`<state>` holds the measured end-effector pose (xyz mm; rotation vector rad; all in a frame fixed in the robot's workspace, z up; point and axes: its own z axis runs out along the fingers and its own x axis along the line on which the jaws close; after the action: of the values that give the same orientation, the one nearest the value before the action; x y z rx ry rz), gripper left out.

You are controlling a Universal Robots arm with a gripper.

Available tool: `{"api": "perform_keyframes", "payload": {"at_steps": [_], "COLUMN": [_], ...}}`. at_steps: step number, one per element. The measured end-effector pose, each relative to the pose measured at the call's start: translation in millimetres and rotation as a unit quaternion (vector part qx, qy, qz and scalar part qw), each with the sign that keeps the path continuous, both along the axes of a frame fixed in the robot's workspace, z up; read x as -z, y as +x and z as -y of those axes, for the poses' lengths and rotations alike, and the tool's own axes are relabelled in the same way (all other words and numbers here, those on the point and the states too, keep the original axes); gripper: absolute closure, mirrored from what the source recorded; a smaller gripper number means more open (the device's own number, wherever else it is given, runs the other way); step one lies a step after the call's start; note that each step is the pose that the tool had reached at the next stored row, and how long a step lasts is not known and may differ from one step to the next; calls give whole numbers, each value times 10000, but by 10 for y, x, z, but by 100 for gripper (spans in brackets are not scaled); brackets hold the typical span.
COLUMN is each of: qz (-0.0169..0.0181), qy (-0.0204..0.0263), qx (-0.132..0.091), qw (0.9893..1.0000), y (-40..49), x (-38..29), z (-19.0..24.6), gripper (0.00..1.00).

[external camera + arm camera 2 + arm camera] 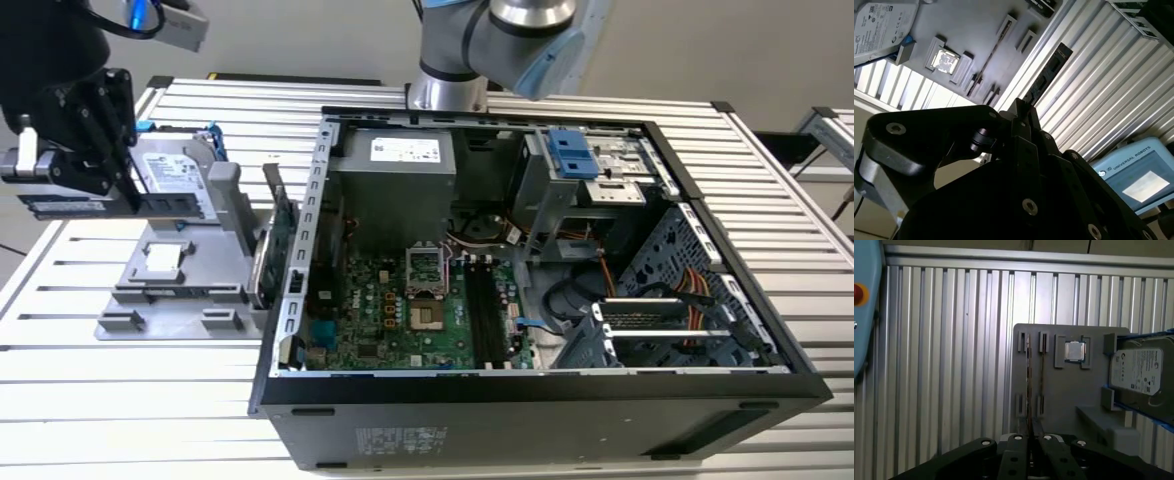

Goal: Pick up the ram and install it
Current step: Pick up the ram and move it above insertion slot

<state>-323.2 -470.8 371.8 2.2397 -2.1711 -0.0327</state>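
Observation:
The ram [1050,67] is a long, narrow dark stick that juts out from between my black fingers. My gripper [1021,112] is shut on it. In the exterior view the gripper [107,190] hangs at the far left above the grey holder tray [174,300], and the ram [67,206] lies level in its grasp. The first wrist view looks along the ram's thin edge [1028,380], with the gripper [1029,437] below it and the tray [1064,390] behind. The open computer case [534,410] lies to the exterior view's right, its long dark memory slots [483,310] beside the processor socket.
On the tray sit a silver hard drive [171,172] with blue brackets, a small square chip [1074,351] and a second thin stick [1042,375] in a slot. A green card [274,250] stands upright between tray and case. The arm's base [447,90] rises behind the case.

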Motion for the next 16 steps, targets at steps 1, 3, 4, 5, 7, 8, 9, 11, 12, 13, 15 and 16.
{"api": "perform_keyframes", "payload": {"at_steps": [1,3,4,5,7,8,9,11,12,13,15,16], "qz": [0,0,0,0,0,0,0,0,0,0,0,0], "qy": [0,0,0,0,0,0,0,0,0,0,0,0], "qx": [0,0,0,0,0,0,0,0,0,0,0,0], "qw": [10000,10000,10000,10000,10000,10000,10000,10000,10000,10000,10000,10000], "y": [13,37,50,63,88,99,113,138,150,163,191,204], "x": [0,0,0,0,0,0,0,0,0,0,0,0], "z": [0,0,0,0,0,0,0,0,0,0,0,0], "gripper": [100,100,100,100,100,100,100,100,100,100,100,100]}}
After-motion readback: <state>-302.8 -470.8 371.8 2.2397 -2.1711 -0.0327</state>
